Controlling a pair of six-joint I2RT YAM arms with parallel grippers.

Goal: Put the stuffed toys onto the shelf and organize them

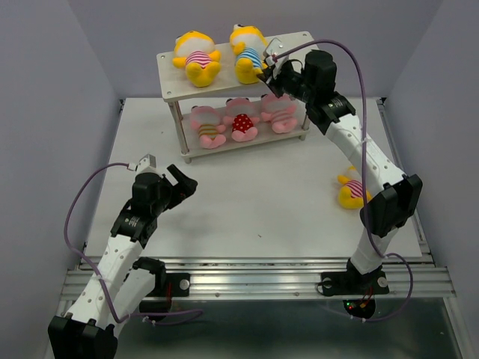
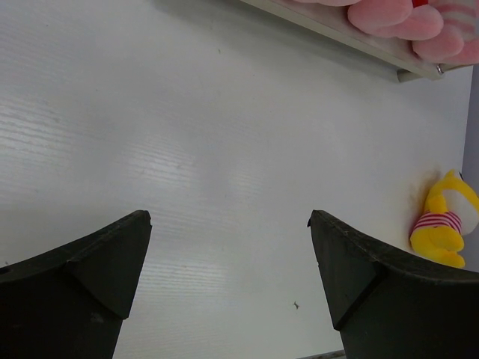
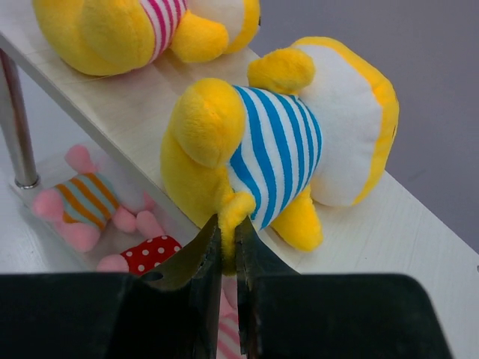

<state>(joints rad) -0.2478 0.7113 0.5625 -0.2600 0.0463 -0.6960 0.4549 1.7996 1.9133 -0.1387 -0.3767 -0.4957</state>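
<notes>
The off-white shelf [image 1: 296, 41] stands at the back of the table. Its top board holds a yellow toy with pink stripes [image 1: 196, 57] and a yellow toy with blue stripes [image 1: 249, 52]. My right gripper [image 1: 268, 77] is shut on a limb of the blue-striped toy [image 3: 277, 142], which lies on the top board [image 3: 419, 232]. Three pink toys [image 1: 241, 120] lie on the lower board. A third yellow toy [image 1: 351, 190] lies on the table at the right, also in the left wrist view [image 2: 444, 221]. My left gripper [image 1: 179, 184] is open and empty above the table.
The white table [image 1: 262, 194] has a metal rail along its near edge [image 1: 254, 273]. The right arm reaches from its base up over the lone yellow toy. Grey walls enclose the table on three sides.
</notes>
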